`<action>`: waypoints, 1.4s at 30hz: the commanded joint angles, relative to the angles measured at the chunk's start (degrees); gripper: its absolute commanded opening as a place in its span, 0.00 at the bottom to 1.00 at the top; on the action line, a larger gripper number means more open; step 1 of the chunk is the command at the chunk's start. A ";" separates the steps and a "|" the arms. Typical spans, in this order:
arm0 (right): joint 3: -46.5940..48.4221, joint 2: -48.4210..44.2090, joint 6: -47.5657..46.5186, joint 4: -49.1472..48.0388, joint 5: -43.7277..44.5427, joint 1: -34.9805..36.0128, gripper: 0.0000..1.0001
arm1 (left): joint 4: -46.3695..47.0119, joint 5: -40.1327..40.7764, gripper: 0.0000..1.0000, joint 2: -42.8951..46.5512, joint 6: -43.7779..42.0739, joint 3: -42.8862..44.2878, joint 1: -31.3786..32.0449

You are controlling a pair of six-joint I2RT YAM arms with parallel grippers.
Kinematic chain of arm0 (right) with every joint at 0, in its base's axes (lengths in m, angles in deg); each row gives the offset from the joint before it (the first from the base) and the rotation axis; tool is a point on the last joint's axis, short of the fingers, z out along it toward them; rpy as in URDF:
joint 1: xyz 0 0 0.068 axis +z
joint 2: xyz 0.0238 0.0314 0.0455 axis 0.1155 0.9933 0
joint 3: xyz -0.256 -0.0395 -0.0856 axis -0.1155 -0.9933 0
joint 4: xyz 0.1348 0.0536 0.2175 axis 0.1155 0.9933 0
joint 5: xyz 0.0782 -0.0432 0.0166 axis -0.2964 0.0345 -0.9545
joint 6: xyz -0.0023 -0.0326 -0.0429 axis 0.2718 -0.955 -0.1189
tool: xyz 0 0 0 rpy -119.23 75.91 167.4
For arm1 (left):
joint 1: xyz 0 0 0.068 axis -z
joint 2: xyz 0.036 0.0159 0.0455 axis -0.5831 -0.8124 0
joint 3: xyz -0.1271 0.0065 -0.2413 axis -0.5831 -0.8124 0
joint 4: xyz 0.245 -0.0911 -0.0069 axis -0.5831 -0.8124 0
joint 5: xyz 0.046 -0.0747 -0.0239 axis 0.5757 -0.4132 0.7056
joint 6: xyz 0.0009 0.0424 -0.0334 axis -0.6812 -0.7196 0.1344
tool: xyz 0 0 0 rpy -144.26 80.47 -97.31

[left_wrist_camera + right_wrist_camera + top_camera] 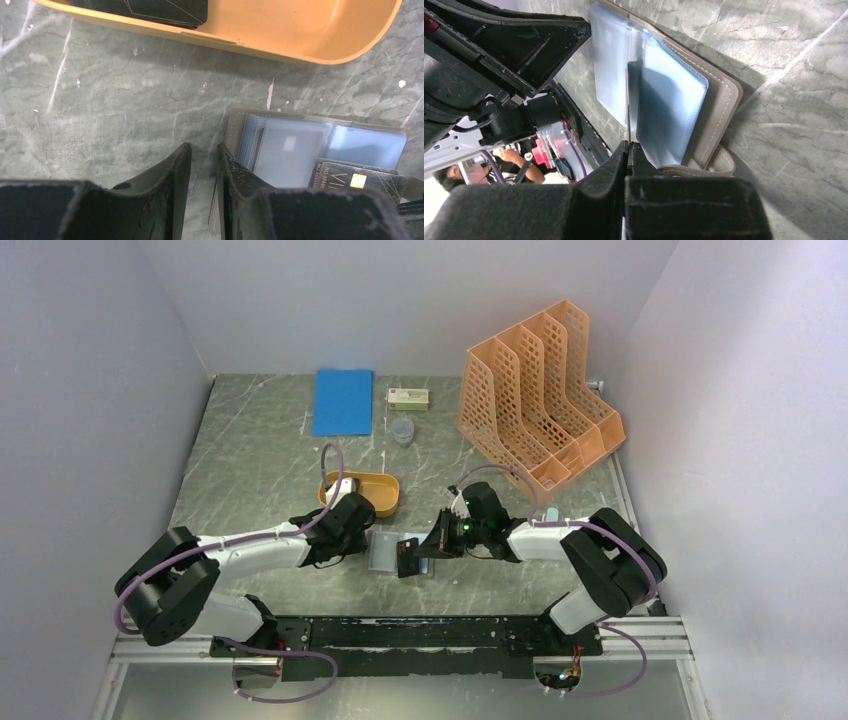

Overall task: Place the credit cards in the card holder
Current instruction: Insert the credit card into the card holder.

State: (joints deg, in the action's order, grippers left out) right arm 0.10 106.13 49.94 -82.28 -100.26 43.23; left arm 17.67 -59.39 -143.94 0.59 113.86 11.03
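Card holder (383, 552) lies open on table (260, 470); R gripper (627, 147) pinches dark credit card (340, 175) at its sleeves, L gripper (204, 152) fingers slightly apart at its edge, grip unclear.

We are looking at a grey-green stone-look tabletop (100, 115), smooth with a dull sheen, pale veins and small white chips. The orange oval plastic tray (300, 30) is showing a smooth satin skin. The grey-brown card holder (721, 95) is looking like soft matt leatherette with a stitched edge, and its clear plastic sleeves (292, 145) are shining glossy and slightly cloudy. The thin black credit card (350, 177) is appearing smooth, with metallic gold print. We are seeing the black fingers (170, 185) of the left gripper (204, 155) as matt hard plastic, scratched and scuffed pale along the edges
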 commanded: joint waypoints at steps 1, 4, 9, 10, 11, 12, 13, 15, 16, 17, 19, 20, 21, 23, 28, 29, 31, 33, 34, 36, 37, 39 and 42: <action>0.81 -0.36 -0.40 -1.50 -0.43 -0.28 0.00 | -4.58 -4.34 0.32 -3.06 0.08 -2.91 -0.13; 0.75 0.24 -0.29 -1.73 -0.63 -0.26 0.00 | -4.41 -4.48 0.32 -3.17 0.13 -2.92 -0.12; 0.52 1.47 0.41 -2.93 -0.89 -0.25 0.00 | -4.23 -4.82 0.31 -3.08 0.04 -3.00 -0.16; 0.51 1.77 0.58 -3.25 -0.82 -0.28 0.00 | -4.16 -4.88 0.31 -3.16 -0.02 -3.00 -0.13; 0.38 2.07 0.88 -3.80 -0.81 -0.27 0.00 | -4.10 -4.96 0.31 -3.25 -0.05 -3.00 -0.12; 0.23 2.38 1.17 -4.54 -0.74 -0.18 0.00 | -4.03 -5.03 0.31 -3.33 -0.08 -3.00 -0.12; 0.11 2.85 1.39 -5.13 -0.61 -0.22 0.00 | -3.94 -5.21 0.31 -3.42 -0.15 -3.00 -0.13; 0.08 3.69 1.81 -6.33 -0.15 -0.23 0.00 | -3.79 -5.35 0.31 -3.59 -0.08 -3.07 -0.12; 0.02 4.07 2.05 -6.96 0.08 -0.21 0.00 | -3.72 -5.42 0.31 -3.61 -0.07 -3.09 -0.12; -0.02 4.30 2.32 -7.61 0.37 -0.20 0.00 | -3.66 -5.47 0.31 -3.61 -0.03 -3.09 -0.12; 0.04 4.76 2.72 -8.30 1.04 -0.24 0.00 | -3.70 -5.48 0.31 -3.61 -0.03 -3.18 -0.12; 0.02 4.90 2.94 -8.50 1.45 -0.29 0.00 | -3.66 -5.53 0.31 -3.53 -0.06 -3.22 -0.14; 0.14 5.11 3.12 -8.56 1.83 -0.28 0.00 | -3.62 -5.66 0.31 -3.52 0.01 -3.31 -0.12; 0.16 5.36 3.39 -8.70 2.55 -0.26 0.00 | -3.62 -5.75 0.31 -3.39 0.06 -3.42 -0.12; -0.19 5.38 3.46 -8.31 4.09 -0.28 0.00 | -3.63 -5.80 0.31 -3.08 0.11 -3.70 -0.12; -0.32 5.45 3.58 -8.31 4.24 -0.22 0.00 | -3.57 -5.86 0.31 -3.01 0.18 -3.75 -0.12; -0.53 5.63 4.14 -8.81 4.58 -0.09 0.00 | -3.44 -6.09 0.31 -2.97 0.27 -3.79 -0.14; -0.55 5.87 4.76 -9.13 4.94 0.30 0.00 | -3.29 -6.31 0.31 -3.06 0.36 -3.79 -0.12; -0.48 6.06 5.04 -9.29 5.13 0.58 0.00 | -3.19 -6.43 0.31 -3.12 0.41 -3.79 -0.12; -0.31 6.41 5.50 -9.64 5.37 1.08 0.00 | -2.93 -6.64 0.31 -3.22 0.52 -3.84 -0.13; -0.18 6.55 5.70 -9.77 5.49 1.37 0.00 | -2.73 -6.86 0.31 -3.25 0.64 -3.94 -0.12; 0.04 6.97 6.31 -10.04 5.72 1.87 0.00 | -2.36 -7.00 0.31 -3.27 0.81 -4.15 -0.12; 0.11 7.41 7.43 -10.56 6.55 2.73 0.00 | -1.89 -7.44 0.31 -3.26 1.20 -4.47 -0.12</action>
State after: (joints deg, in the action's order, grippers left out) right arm 0.08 112.18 55.91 -91.99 -96.30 44.67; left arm 20.62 -60.52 -144.31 0.69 113.20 10.92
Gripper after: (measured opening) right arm 0.010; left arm 0.308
